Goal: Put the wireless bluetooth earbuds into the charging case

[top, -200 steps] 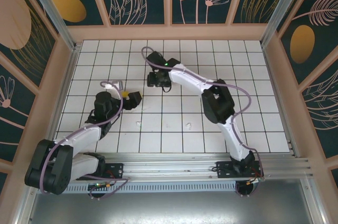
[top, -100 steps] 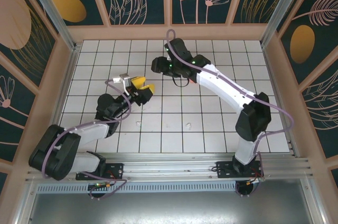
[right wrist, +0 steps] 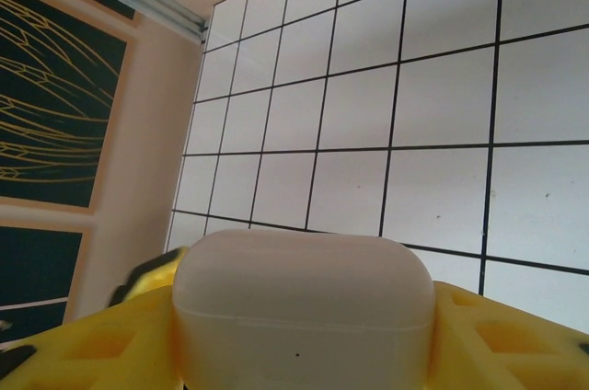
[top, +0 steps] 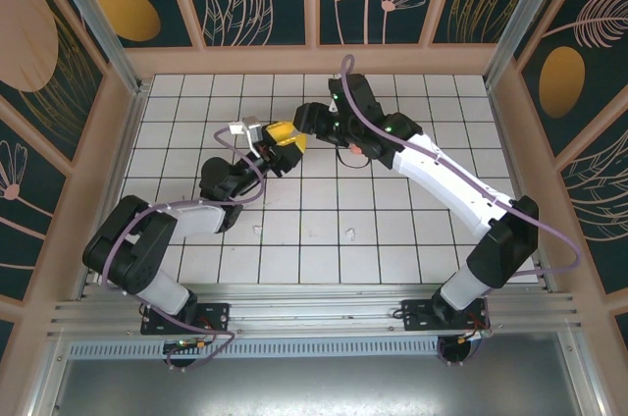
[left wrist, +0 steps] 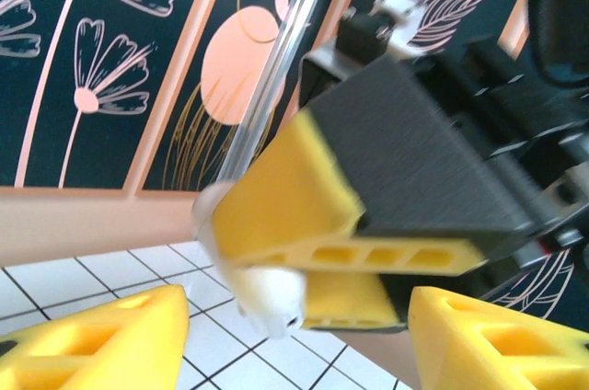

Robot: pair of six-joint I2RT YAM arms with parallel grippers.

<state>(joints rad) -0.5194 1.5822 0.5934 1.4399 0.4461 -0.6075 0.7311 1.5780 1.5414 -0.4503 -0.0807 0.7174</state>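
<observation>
- White plastic charging case (right wrist: 304,291) is clamped between the two yellow fingers (right wrist: 97,349) of the right gripper (right wrist: 304,344), one finger pressed to each side of it
- The right gripper holds the case in the air over the far half of the white tiled table (top: 392,239), near the middle
- The left gripper (top: 286,142) hangs just beside the right one and faces it, its yellow fingers apart at a middling width and gripping nothing
- In the left wrist view, which is blurred, the case's rounded end juts out past the right gripper's fingers, in the gap between the left fingertips; it seems to touch neither
- Two small white earbuds (top: 257,231) lie on the tiles nearer the arm bases, one left of centre, the other bud (top: 349,234) right of centre, well apart from each other and from both grippers
</observation>
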